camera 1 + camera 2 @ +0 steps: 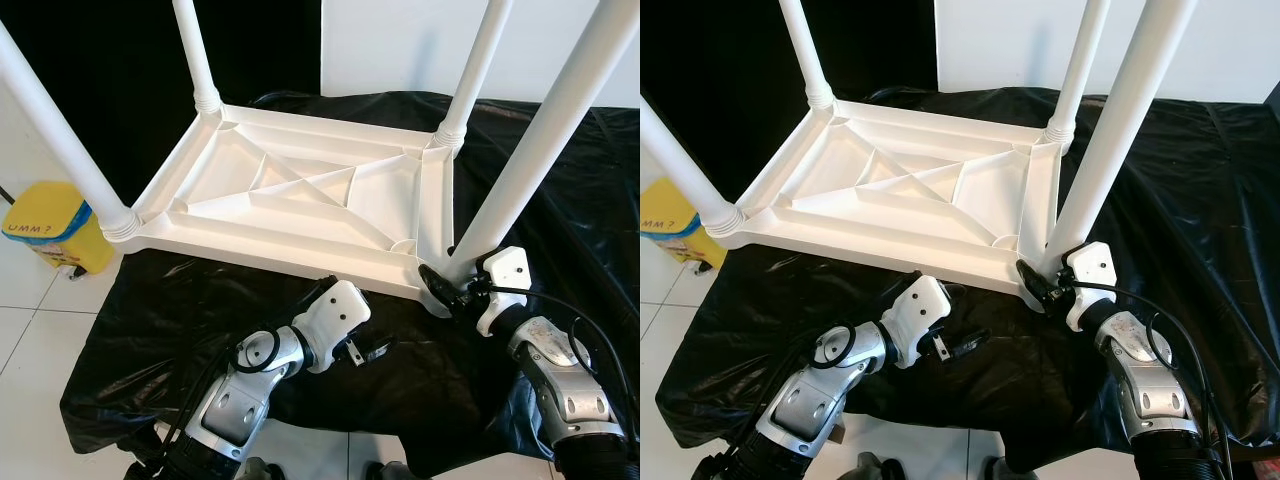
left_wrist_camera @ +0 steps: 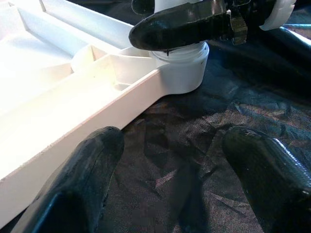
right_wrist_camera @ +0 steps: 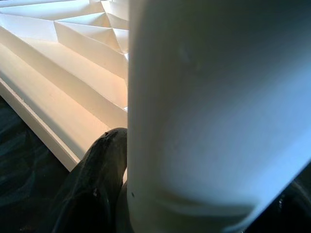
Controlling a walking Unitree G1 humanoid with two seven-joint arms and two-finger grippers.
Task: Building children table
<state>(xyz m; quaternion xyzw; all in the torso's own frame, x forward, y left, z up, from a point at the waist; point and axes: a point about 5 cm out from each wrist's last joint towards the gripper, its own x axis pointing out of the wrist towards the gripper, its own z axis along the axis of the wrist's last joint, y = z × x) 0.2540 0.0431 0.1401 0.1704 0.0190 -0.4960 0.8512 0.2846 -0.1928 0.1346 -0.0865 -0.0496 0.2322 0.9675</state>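
Both tools are low: left tool [image 1: 372,350] open and empty, right tool [image 1: 447,288] gripping the near-right leg [image 1: 540,140], all four legs seemingly fitted.

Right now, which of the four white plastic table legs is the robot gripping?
The near-right white plastic leg, at the upturned white tabletop corner closest to the robot. The right gripper clasps its base; the other three legs stand untouched.

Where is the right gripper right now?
In the eye views, the right gripper sits at the base of the near-right table leg, at the upturned tabletop corner.
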